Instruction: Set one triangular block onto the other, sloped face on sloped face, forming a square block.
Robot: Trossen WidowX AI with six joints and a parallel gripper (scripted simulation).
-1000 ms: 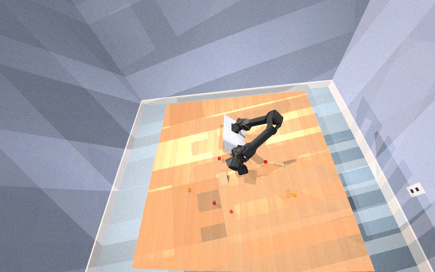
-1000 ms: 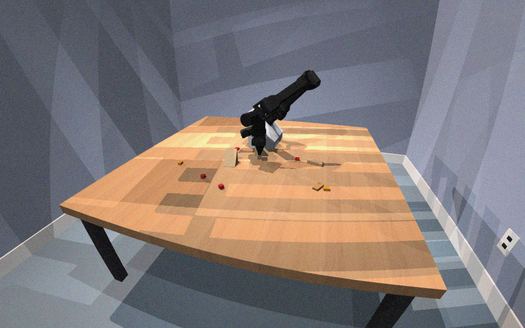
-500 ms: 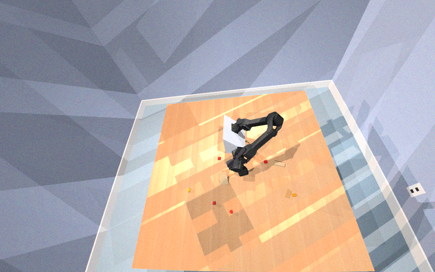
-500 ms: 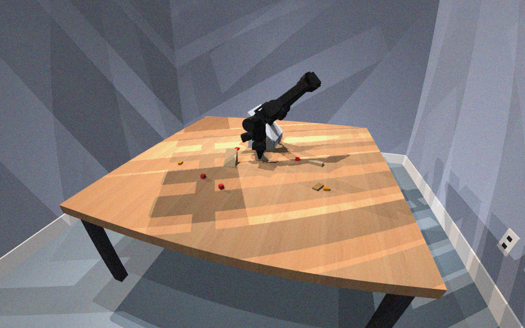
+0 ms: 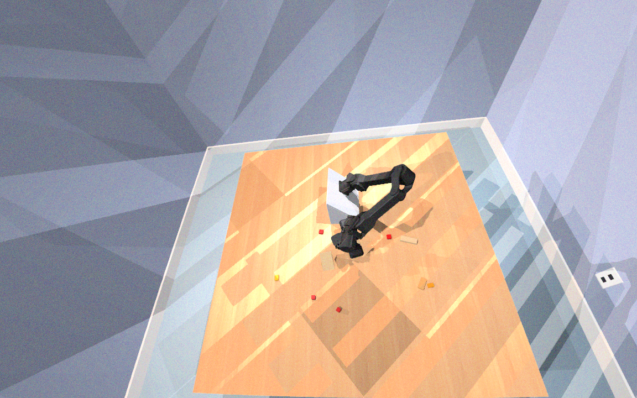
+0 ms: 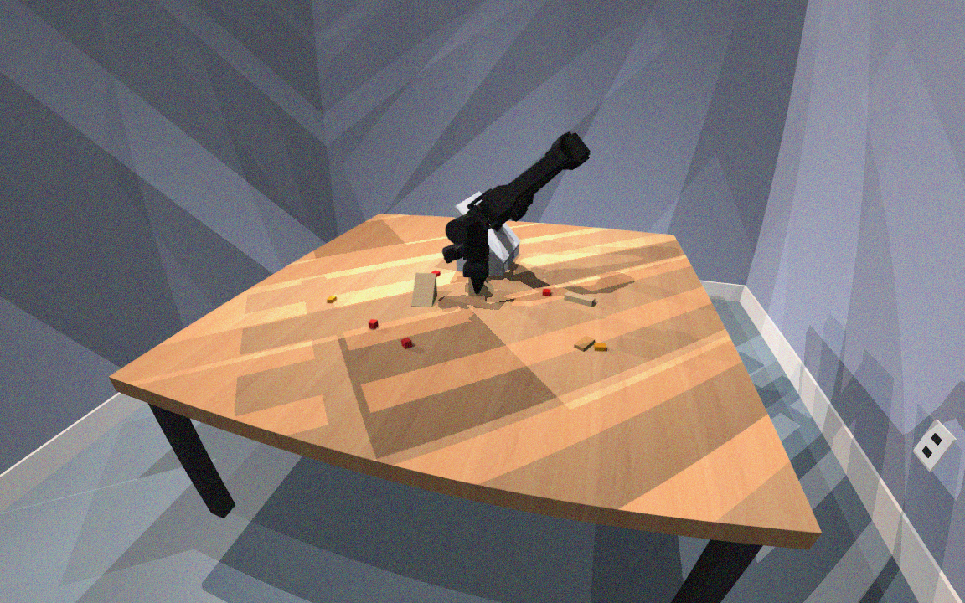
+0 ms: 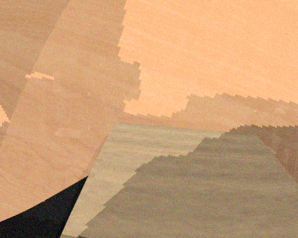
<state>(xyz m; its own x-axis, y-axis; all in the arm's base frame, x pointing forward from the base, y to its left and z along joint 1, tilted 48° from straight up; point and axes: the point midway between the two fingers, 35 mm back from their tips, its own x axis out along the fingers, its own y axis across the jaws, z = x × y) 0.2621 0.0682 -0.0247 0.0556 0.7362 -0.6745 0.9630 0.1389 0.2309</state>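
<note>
My gripper (image 6: 478, 289) points down near the arm's base, shut on a pale wooden triangular block (image 6: 487, 286) (image 7: 195, 185). In the wrist view the block fills the lower middle, one black finger at its left; the other finger is out of view. The block is low, but whether it touches the table is unclear. The top view hides it under the hand. The other triangular block (image 5: 327, 260) (image 6: 424, 289) stands on the table, left of my gripper in the exterior view and apart from the held block. A triangular end shows at its right there.
Red cubes (image 5: 320, 231) (image 6: 373, 323) lie around the blocks, one close to the arm's base. A yellow piece (image 5: 276, 277) (image 6: 331, 299) lies left. A pale bar (image 5: 408, 240) (image 6: 580, 299), a tan block (image 5: 422, 283) (image 6: 584, 344) and an orange piece (image 5: 431, 284) (image 6: 601, 347) lie right.
</note>
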